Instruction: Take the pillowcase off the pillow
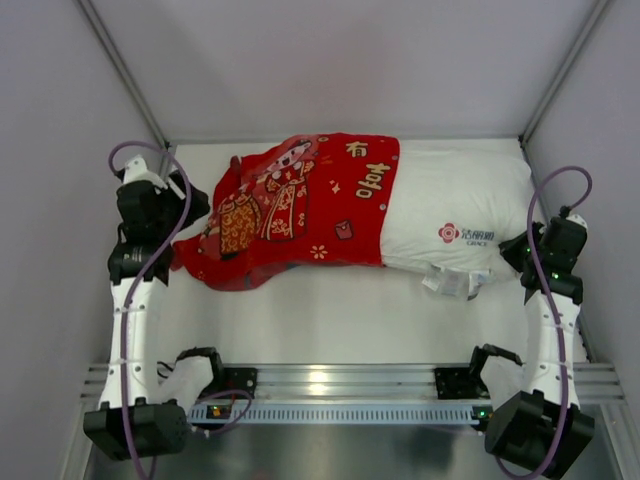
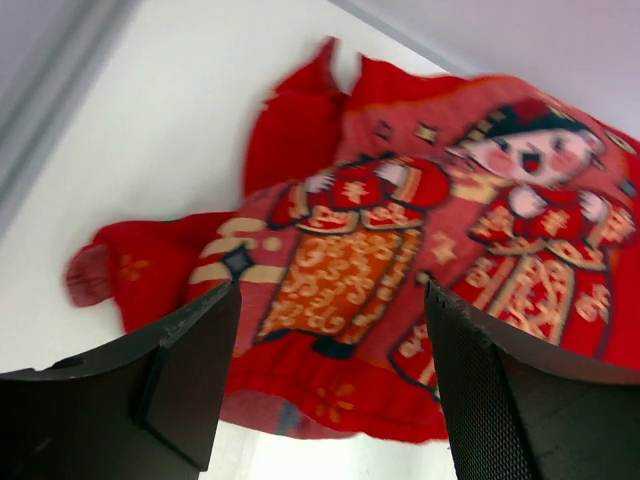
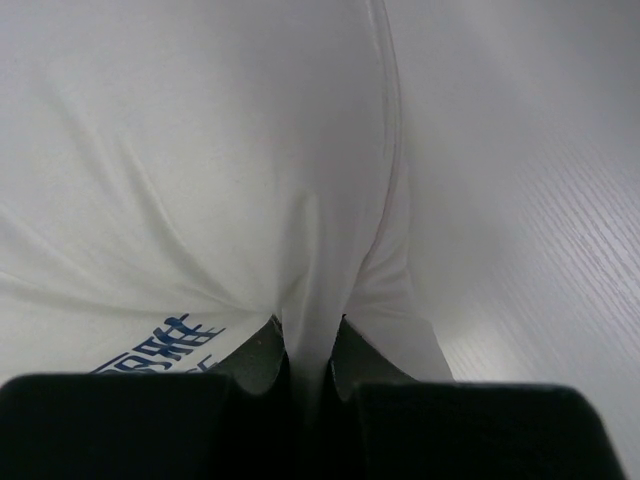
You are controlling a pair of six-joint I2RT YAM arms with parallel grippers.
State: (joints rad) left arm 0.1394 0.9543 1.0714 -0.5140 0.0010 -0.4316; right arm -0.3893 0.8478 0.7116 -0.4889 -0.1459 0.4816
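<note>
The red printed pillowcase (image 1: 290,205) covers the left part of the white pillow (image 1: 455,205), whose right half with the red-and-grey logo is bare. In the left wrist view the pillowcase (image 2: 400,250) lies rumpled just ahead of my left gripper (image 2: 330,300), which is open and empty at the cover's left end (image 1: 190,215). My right gripper (image 3: 308,345) is shut on a pinched fold of the pillow (image 3: 200,150) at its right edge (image 1: 520,250). A sewn label (image 1: 450,280) sticks out near the pillow's front right corner.
The white table (image 1: 330,315) is walled by grey panels on the left, back and right. A metal rail (image 1: 330,385) with the arm bases runs along the near edge.
</note>
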